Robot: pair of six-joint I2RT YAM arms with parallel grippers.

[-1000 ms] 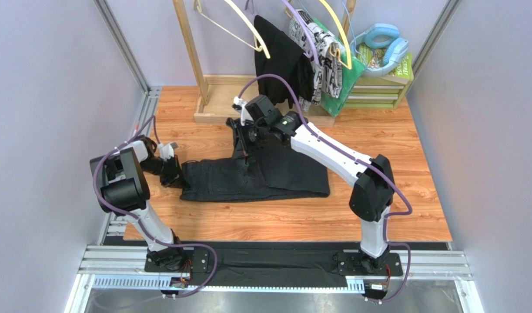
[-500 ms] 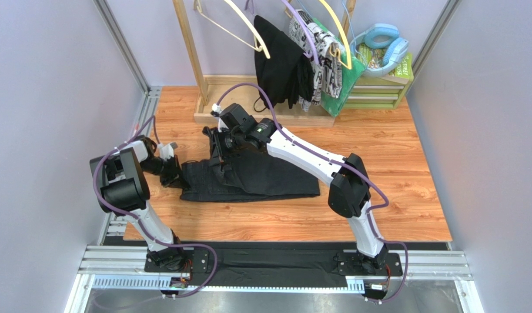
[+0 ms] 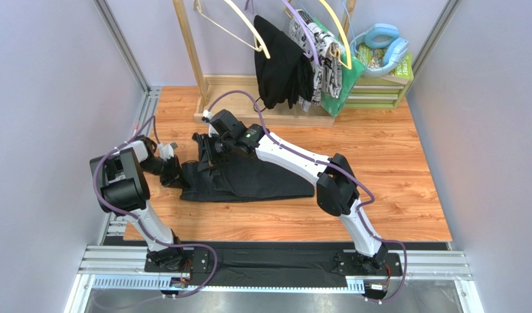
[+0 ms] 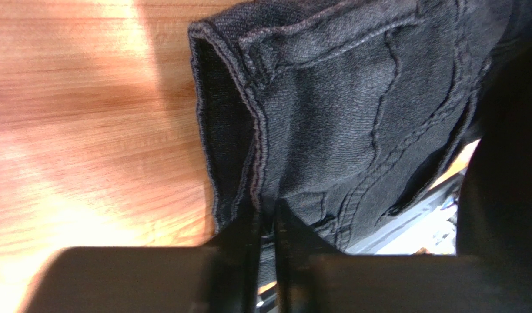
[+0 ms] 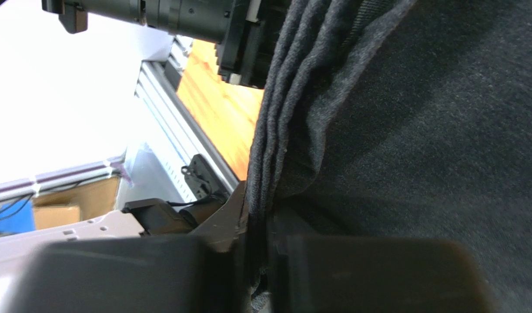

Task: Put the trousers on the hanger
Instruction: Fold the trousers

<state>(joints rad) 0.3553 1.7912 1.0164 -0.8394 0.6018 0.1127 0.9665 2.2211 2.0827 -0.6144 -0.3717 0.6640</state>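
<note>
The black trousers [image 3: 262, 179] lie folded on the wooden table, their waist end at the left. My left gripper [image 3: 177, 175] is shut on the trousers' left edge; the left wrist view shows the hem and seams [image 4: 353, 117] pinched between its fingers. My right gripper [image 3: 206, 149] is shut on a lifted fold of the trousers, with layered fabric edges [image 5: 379, 130] clamped in the right wrist view. The pale cream hanger [image 3: 239, 29] hangs from the wooden rack at the back, away from both grippers.
The wooden rack [image 3: 190, 59] stands at the back with a black garment [image 3: 281, 62], a black-and-white patterned cloth [image 3: 324, 55], a yellow hanger [image 3: 337, 32] and a purple one. Blue headphones [image 3: 383, 42] rest on a green crate at back right.
My right gripper has carried the trousers' fold leftward toward the left gripper, folding the fabric over itself. The left gripper has stayed put.
</note>
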